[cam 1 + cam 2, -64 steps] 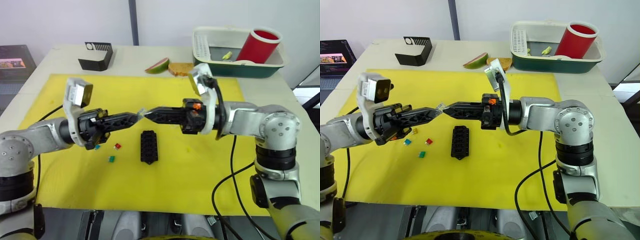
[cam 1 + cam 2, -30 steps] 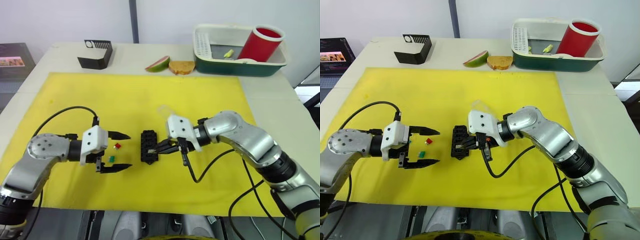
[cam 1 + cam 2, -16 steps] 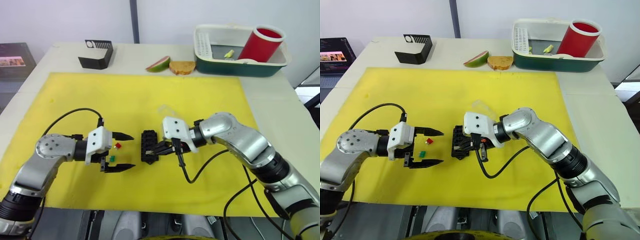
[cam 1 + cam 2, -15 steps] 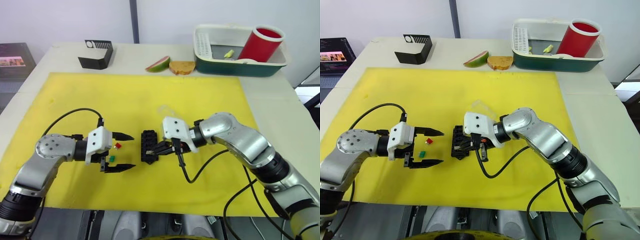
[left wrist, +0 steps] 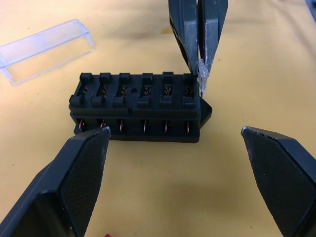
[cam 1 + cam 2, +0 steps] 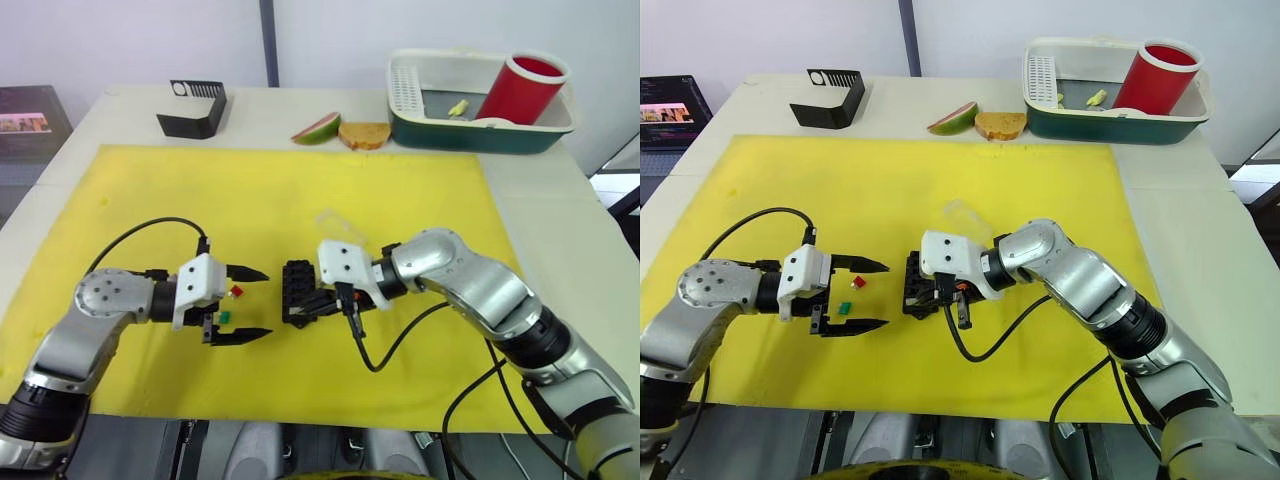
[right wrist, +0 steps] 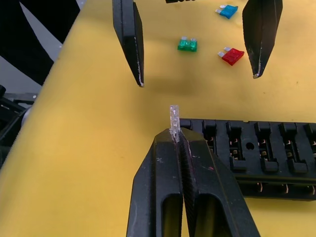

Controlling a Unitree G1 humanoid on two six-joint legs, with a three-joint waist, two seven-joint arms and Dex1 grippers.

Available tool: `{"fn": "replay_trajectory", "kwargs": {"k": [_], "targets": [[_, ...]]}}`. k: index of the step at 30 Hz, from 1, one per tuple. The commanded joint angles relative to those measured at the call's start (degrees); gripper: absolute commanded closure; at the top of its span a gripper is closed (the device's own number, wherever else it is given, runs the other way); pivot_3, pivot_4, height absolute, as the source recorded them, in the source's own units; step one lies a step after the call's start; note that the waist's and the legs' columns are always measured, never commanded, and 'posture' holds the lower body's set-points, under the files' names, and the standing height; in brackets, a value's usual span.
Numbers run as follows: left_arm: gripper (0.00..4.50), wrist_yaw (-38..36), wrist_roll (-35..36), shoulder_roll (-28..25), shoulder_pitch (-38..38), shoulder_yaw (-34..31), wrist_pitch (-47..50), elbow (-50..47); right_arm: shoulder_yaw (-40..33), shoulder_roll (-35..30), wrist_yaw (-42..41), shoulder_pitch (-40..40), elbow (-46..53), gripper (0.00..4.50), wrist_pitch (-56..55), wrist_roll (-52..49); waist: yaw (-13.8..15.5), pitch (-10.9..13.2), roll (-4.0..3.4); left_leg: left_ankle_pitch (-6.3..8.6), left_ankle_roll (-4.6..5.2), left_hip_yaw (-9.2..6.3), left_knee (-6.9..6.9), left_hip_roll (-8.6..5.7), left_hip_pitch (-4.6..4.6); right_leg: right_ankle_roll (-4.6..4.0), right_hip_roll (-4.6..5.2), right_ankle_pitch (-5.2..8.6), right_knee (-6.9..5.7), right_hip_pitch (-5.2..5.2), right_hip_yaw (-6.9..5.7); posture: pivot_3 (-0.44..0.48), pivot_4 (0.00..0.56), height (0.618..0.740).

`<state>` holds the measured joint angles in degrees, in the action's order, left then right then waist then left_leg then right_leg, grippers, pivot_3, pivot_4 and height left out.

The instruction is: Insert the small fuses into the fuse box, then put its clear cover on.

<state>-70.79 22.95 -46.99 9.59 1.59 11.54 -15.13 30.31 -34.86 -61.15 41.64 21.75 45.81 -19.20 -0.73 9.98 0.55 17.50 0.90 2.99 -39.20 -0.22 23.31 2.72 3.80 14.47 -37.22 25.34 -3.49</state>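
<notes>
Where the yellow mat covers the table (image 6: 560,190), the fuse box (image 5: 138,106), black with one row of slots, lies mid-mat. Right claw (image 7: 175,134) clamped on a clear-grey fuse (image 7: 174,118) at the box's end. Left claw (image 6: 246,303) spread wide around red fuse (image 6: 235,291) and green fuse (image 6: 223,317). Clear cover (image 5: 44,49) beside the box.

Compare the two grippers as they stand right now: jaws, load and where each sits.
The left gripper is wide open and empty; the right gripper is shut on a clear fuse. The left flanks the red fuse and green fuse; the right is at the fuse box end. Both have black fingers, low over the yellow mat.
</notes>
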Motion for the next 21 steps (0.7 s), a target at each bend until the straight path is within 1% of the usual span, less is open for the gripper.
{"fn": "replay_trajectory", "kwargs": {"k": [1, 9, 21], "targets": [[0.03, 0.2, -0.4, 0.3, 0.5, 0.3, -1.1, -1.0, -0.5, 0.0, -0.5, 1.1, 0.9, 4.50, -1.2, 0.9, 0.0, 0.0, 0.00, 0.00, 0.00, 0.00, -0.01, 0.00, 0.00, 0.00, 0.00, 0.00, 0.00, 0.00, 0.00, 0.000, 0.150, 0.740], [0.03, 0.2, -0.6, 0.5, 0.3, 0.2, -1.2, -1.0, -1.4, 0.1, -0.8, 1.7, 0.3, 4.50, -1.3, 1.3, 0.0, 0.0, 0.01, 0.00, 0.00, 0.00, -0.02, 0.00, 0.00, 0.02, -0.04, -0.01, -0.02, -0.01, -0.01, 0.000, 0.150, 0.740], [0.03, 0.5, -1.4, 1.6, 1.0, 0.6, -1.9, -0.2, 0.2, -0.4, -1.2, 0.7, -0.7, 4.50, -1.8, 3.3, 0.0, 0.0, 0.03, -0.01, 0.01, 0.00, -0.05, 0.00, 0.00, 0.05, -0.08, -0.03, -0.03, -0.03, -0.01, 0.000, 0.150, 0.740]]}}
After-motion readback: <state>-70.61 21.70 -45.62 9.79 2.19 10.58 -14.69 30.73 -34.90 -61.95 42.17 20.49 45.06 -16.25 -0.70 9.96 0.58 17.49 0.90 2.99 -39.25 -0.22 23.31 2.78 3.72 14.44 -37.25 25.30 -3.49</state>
